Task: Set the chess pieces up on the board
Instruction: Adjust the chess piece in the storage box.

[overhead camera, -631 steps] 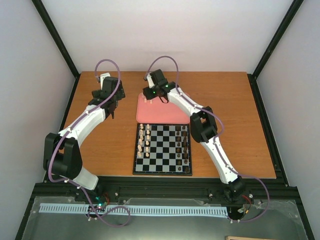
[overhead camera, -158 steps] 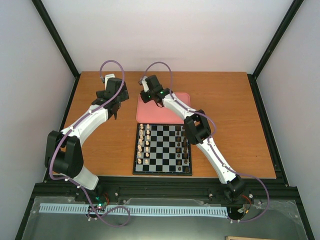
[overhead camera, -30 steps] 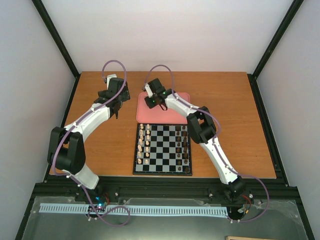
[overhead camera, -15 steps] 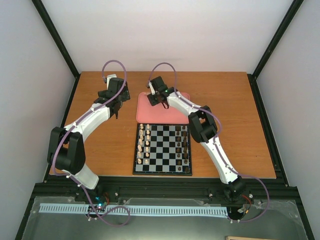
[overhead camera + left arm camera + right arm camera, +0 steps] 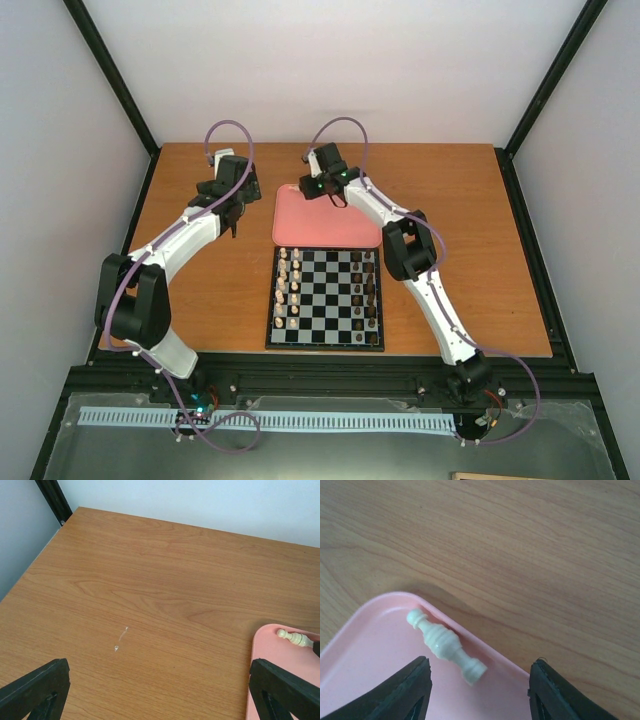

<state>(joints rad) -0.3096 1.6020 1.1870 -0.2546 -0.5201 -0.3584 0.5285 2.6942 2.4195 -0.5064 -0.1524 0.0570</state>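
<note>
One cream chess piece lies on its side in the far left corner of the pink tray, against the rim. My right gripper is open and empty just above it, one finger on each side of the piece. The piece also shows in the left wrist view. My left gripper is open and empty over bare table left of the tray. The board holds cream pieces in its left columns.
Dark brown pieces stand in the board's right columns. The pink tray lies just behind the board. The wooden table is bounded by black frame posts and white walls.
My right gripper has shifted a little to the right and back over the tray's far left corner. The left arm has not moved.
</note>
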